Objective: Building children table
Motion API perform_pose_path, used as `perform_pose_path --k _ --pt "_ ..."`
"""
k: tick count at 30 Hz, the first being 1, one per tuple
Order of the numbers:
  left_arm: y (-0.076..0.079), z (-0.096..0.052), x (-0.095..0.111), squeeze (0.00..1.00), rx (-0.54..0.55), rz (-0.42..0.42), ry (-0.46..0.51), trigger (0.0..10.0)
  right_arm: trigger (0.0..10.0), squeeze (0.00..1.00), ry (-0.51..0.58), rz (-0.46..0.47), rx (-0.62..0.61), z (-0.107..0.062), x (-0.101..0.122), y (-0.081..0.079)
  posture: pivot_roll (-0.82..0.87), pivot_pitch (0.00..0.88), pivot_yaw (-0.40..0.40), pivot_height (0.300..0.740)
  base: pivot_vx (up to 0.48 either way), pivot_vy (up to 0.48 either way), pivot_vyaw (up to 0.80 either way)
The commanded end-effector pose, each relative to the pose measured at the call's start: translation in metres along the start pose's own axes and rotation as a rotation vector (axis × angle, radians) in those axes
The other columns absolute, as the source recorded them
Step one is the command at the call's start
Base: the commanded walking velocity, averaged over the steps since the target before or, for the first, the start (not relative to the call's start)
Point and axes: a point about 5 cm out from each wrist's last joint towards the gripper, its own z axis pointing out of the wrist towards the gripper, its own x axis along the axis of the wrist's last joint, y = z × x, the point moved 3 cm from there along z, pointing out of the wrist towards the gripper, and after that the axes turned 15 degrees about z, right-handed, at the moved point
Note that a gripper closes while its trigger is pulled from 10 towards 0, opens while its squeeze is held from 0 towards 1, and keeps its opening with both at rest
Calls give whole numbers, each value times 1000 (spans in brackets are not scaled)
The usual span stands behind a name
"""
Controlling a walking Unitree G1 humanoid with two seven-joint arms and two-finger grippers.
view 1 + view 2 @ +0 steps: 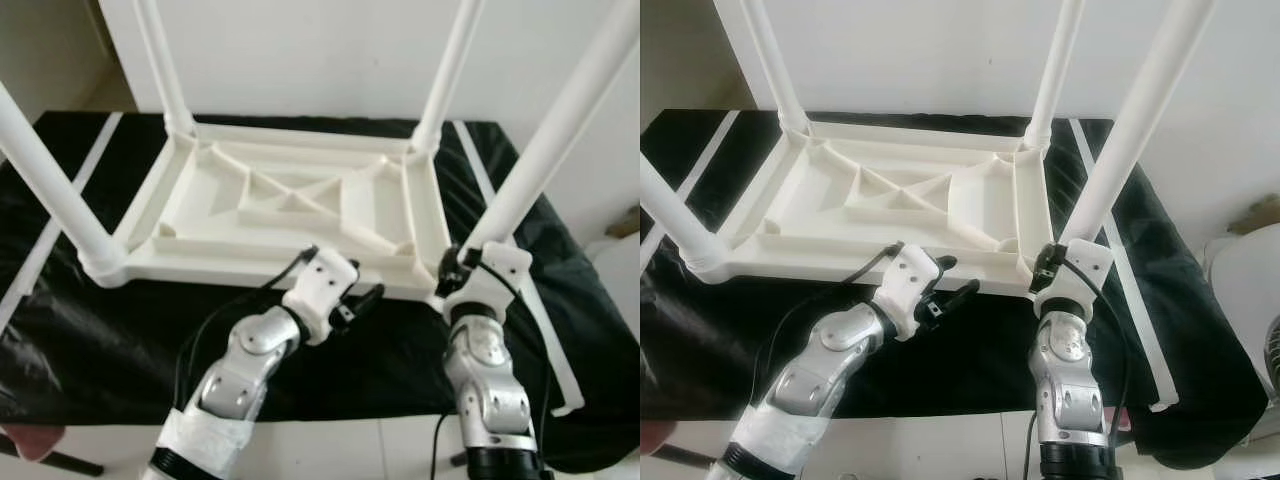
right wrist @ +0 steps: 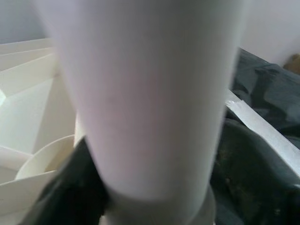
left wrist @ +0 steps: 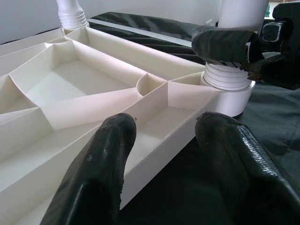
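Note:
The white plastic table (image 1: 250, 268) lies upside down on a black cloth, its ribbed underside facing up. Legs stand in all its corners: near left (image 1: 50, 180), far left (image 1: 160, 60), far right (image 1: 450, 70) and near right (image 1: 560, 130). My right gripper (image 1: 455, 268) is shut on the near right leg (image 2: 145, 93) just above its socket, as the left wrist view also shows (image 3: 227, 47). My left gripper (image 1: 362, 303) hovers open at the table's front rim (image 3: 154, 154), one finger over the ribs, the other over the cloth.
The black cloth (image 1: 120, 340) covers a low surface with white tape stripes (image 1: 545, 330) along both sides. A white wall rises behind, and pale floor lies in front. A dark red object (image 1: 25, 440) sits at the bottom left.

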Motion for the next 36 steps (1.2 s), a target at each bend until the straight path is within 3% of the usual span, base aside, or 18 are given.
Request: perform_pose_path --k 1,9,13,14,17,18,21,24,33,34,36 --pt "0 0 2 0 21 -4 0 10000 10000 1000 -72 33 -39 -10 -19 4 -118 135 -22 740 0 0 0" --pt "-1 -2 1 0 25 -4 -4 10000 10000 1000 -80 46 22 -10 -18 3 -115 134 -24 740 0 0 0" --pt "-2 0 2 0 25 0 -2 10000 10000 1000 -89 58 130 -10 -15 8 -119 130 -23 740 0 0 0" --pt "-2 0 3 0 24 -1 1 10000 10000 600 -82 35 192 -9 -12 9 -122 129 -22 740 0 0 0" --pt "-2 0 3 0 23 -1 3 10000 10000 600 -78 16 232 -9 -11 10 -123 128 -22 740 0 0 0" --pt "-2 1 3 0 22 -3 5 10000 10000 0 -83 18 269 -8 -9 11 -126 129 -21 740 0 0 0" --pt "-2 1 4 0 20 -4 7 10000 10000 0 -80 -11 311 -6 -7 12 -128 126 -19 740 0 0 0" --pt "-3 2 5 0 16 -4 13 10000 10000 0 -98 -95 458 1 1 16 -124 126 -20 740 0 0 0" --pt "-3 2 6 0 17 -4 14 10000 10000 0 -117 -156 556 9 6 20 -117 122 -20 740 0 0 0" --pt "-3 2 6 0 18 -4 15 10000 8941 0 -135 -161 591 10 6 20 -115 119 -21 740 0 0 0" --pt "-4 1 6 0 20 -3 15 10000 9216 0 -151 -201 641 13 6 19 -113 119 -21 740 0 0 0"
